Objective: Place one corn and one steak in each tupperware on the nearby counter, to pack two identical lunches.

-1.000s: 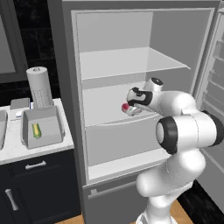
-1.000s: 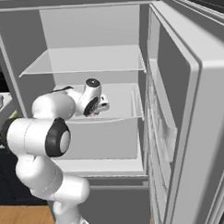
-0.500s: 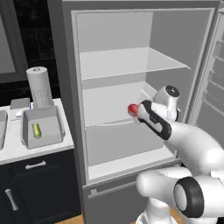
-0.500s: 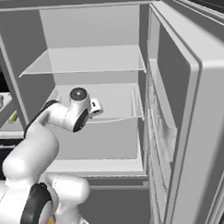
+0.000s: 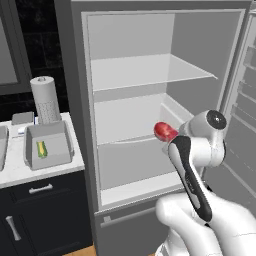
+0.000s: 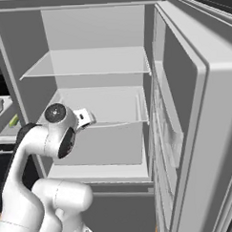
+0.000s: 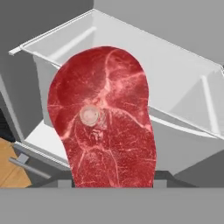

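A raw red steak (image 5: 164,131) hangs in front of the open fridge's middle shelf, and my gripper (image 5: 171,138) is shut on it. In the hand view the steak (image 7: 105,127) stands close before the camera and hides the fingertips. One light-grey tupperware (image 5: 47,145) stands on the white counter (image 5: 20,172) left of the fridge, with a yellow corn (image 5: 42,149) lying in it. From the right base view the corn (image 6: 13,121) shows at the far left and my hand (image 6: 82,118) points into the fridge. The rim of another tub (image 5: 2,147) shows at the left edge.
The fridge (image 5: 145,75) stands open with bare white shelves; its door (image 6: 195,133) swings out on the right. A paper towel roll (image 5: 46,100) stands behind the tupperware. Dark cabinets with silver handles (image 5: 40,189) sit under the counter.
The arm has drawn back from the fridge shelf and turned over, carrying the steak a little right and toward the base. The grip has stayed the same.
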